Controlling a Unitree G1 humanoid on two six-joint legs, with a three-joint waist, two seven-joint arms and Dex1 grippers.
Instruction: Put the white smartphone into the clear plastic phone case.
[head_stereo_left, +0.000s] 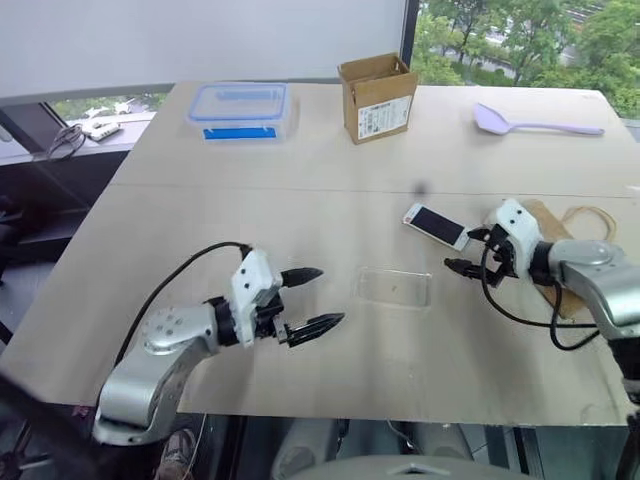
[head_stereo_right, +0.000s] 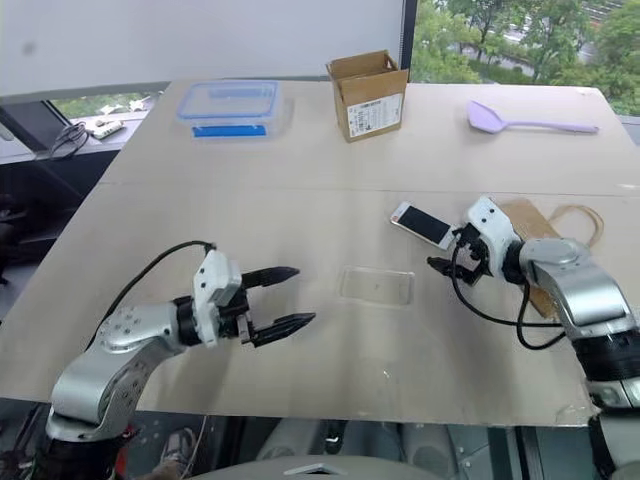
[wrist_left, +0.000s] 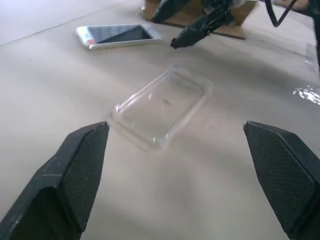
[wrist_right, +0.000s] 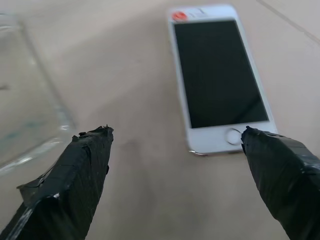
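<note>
Rt wrist: smartphone (wrist_right: 217, 75) btwn spread pincer (wrist_right: 176, 134) tips

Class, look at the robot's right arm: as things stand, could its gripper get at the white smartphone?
Probably yes. The right gripper is open and hangs just beside the white smartphone, which lies flat, screen up, on the table. Nothing lies between them; the clear plastic phone case sits apart.

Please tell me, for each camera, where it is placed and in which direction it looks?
Head pair: looks forward and down at the table; both arms show.
Left wrist: looks past the open left claw at the clear case.
Right wrist: looks past the open right claw at the phone.
Shared: both wrist views show phone and case.
</note>
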